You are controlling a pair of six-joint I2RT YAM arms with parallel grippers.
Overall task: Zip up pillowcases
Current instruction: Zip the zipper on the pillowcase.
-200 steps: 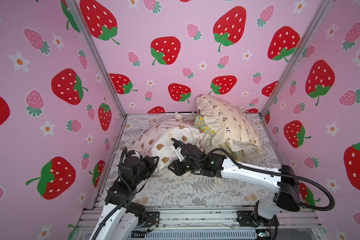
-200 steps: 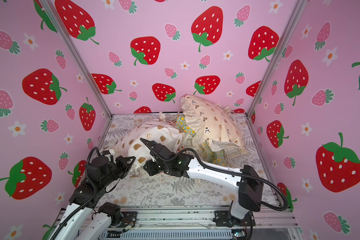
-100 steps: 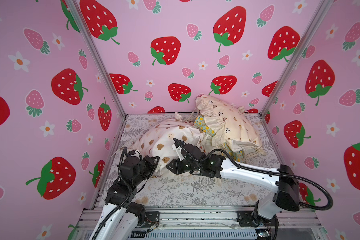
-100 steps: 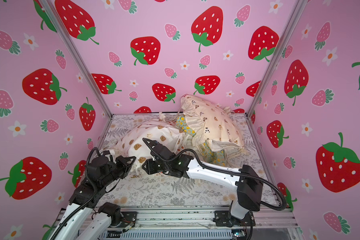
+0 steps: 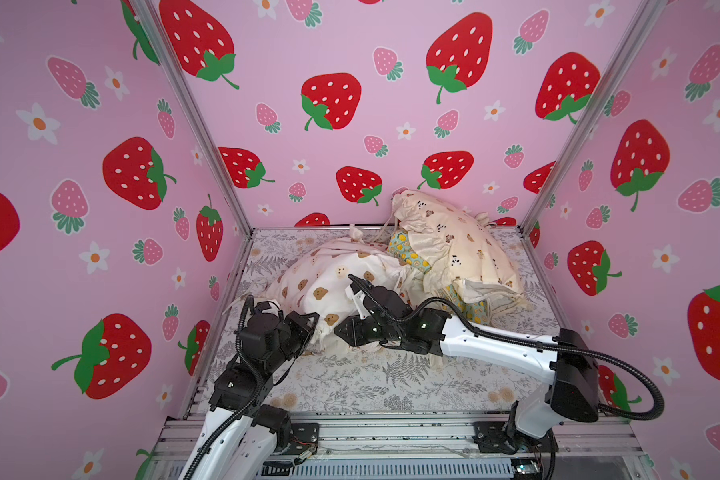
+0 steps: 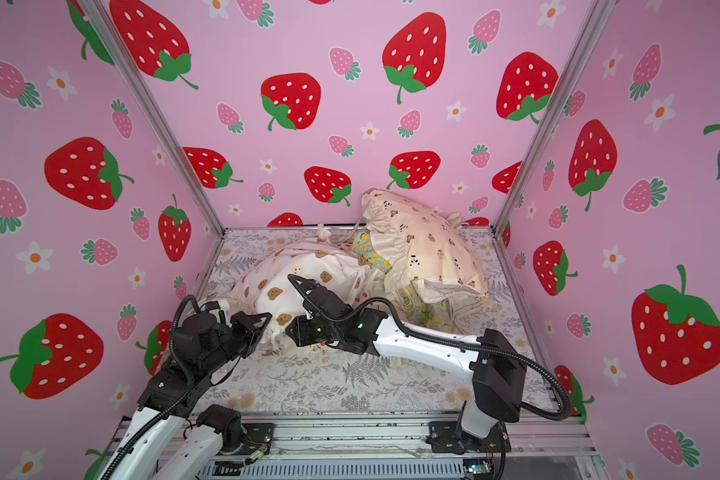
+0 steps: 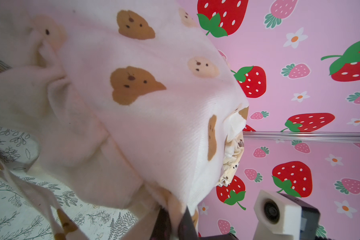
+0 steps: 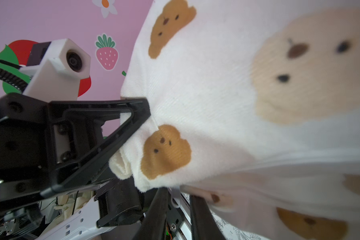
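**pillowfan:** How far along can the zipping be reckoned?

**gripnerd:** Barely started, it'd be judged. No closed zip can be made out anywhere. The bear-print pillowcase (image 5: 329,286) is the one in hand, lying near the left edge of the sheet-covered table (image 5: 391,386), with its near corner bunched up.

**pillowfan:** And the jaws?

**gripnerd:** The left jaws are pressed together on that bunched corner. The right jaws are placed just beside them, at the fabric's lower edge. A narrow gap is seen between them with a pale scrap in it, but whether it's gripped can't be told. Might be the zip pull, nothing confirmed.

**pillowfan:** The others?

**gripnerd:** The ruffled beige pillowcase (image 5: 458,241) and the lemon-print pillowcase (image 5: 408,253) are heaped toward the far right corner. Their zips can't be seen, so all of it is probably left to do.
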